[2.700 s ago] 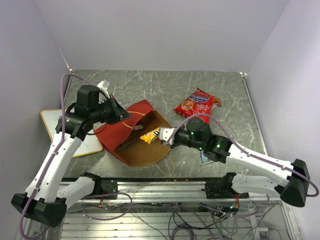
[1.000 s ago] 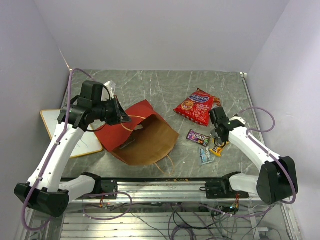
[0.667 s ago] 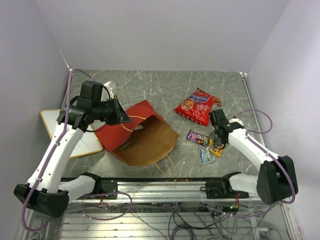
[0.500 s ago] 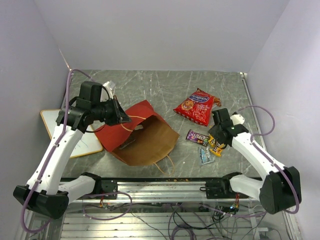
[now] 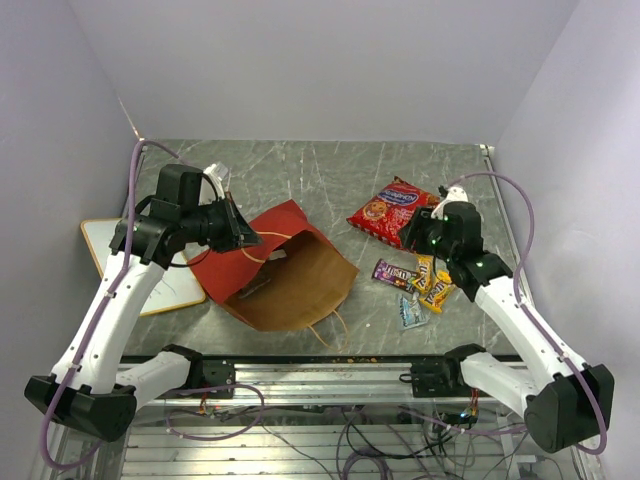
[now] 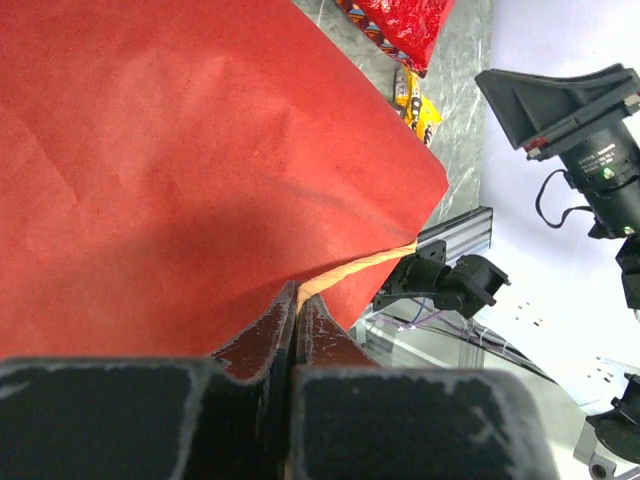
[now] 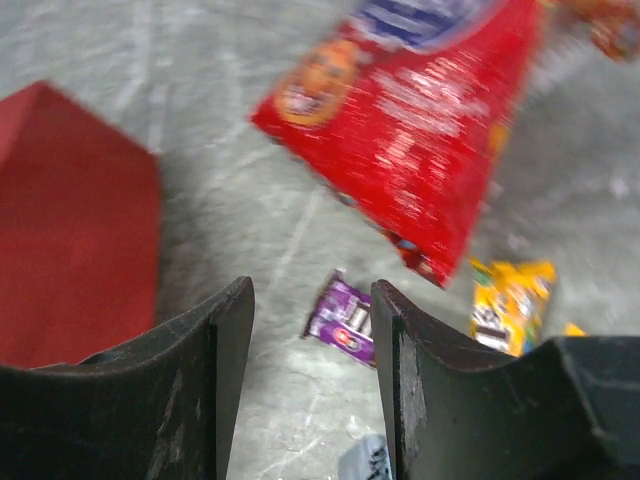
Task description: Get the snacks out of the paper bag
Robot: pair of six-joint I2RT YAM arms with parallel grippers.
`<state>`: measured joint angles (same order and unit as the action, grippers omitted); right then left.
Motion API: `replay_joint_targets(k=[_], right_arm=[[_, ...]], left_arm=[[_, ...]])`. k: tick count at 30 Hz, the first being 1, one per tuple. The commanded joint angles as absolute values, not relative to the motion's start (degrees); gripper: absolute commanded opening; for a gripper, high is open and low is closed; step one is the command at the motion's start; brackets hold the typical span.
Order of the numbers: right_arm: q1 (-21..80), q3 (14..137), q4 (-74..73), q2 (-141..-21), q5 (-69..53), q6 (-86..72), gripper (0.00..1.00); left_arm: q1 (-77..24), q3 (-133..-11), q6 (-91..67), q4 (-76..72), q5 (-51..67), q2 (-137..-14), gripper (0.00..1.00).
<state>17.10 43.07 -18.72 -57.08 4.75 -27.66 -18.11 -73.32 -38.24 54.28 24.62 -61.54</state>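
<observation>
Risen off the yellow packet [image 5: 437,291] since earlier, my right tool [image 7: 312,290] stands apart (left tool [image 6: 297,296] clamps paper bag [image 5: 292,286] edge); I'd re-enter its mouth low.

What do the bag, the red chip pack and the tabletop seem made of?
The paper bag: matte kraft paper, brown inside, red outside, creased. The chip bag: glossy plastic film, crinkled with glints. The table: grey, marble-veined, perhaps stone or printed laminate.
</observation>
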Motion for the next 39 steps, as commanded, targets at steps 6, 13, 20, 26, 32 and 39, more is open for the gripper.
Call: replay_joint_targets(k=[6, 13, 20, 26, 32, 39], right_arm=[[24.40, 41.59, 7.88, -53.81, -41.03, 1.13, 0.42], [43.09, 46.34, 2.32, -61.62, -42.11, 23.97, 0.47], [56.58, 48.93, 4.27, -73.36, -33.36, 43.87, 0.52], [60.76, 52.58, 9.02, -84.66, -24.68, 50.35, 0.52], [61.02, 55.80, 9.72, -93.84, -21.15, 53.92, 0.52], [61.35, 59.46, 11.63, -101.49, -18.49, 54.67, 0.55]], left_arm=[[-18.01, -73.23, -38.94, 53.84, 21.67, -60.89, 0.07], [-18.02, -73.61, -38.91, 52.59, 19.87, -60.63, 0.07], [-18.02, -70.40, -39.50, 46.63, 22.10, -58.25, 0.07], [-18.02, -69.46, -40.79, 41.24, 24.19, -56.16, 0.07], [-18.02, -69.52, -41.54, 40.74, 23.99, -56.04, 0.07], [-18.02, -68.80, -42.41, 41.35, 23.95, -55.54, 0.07]])
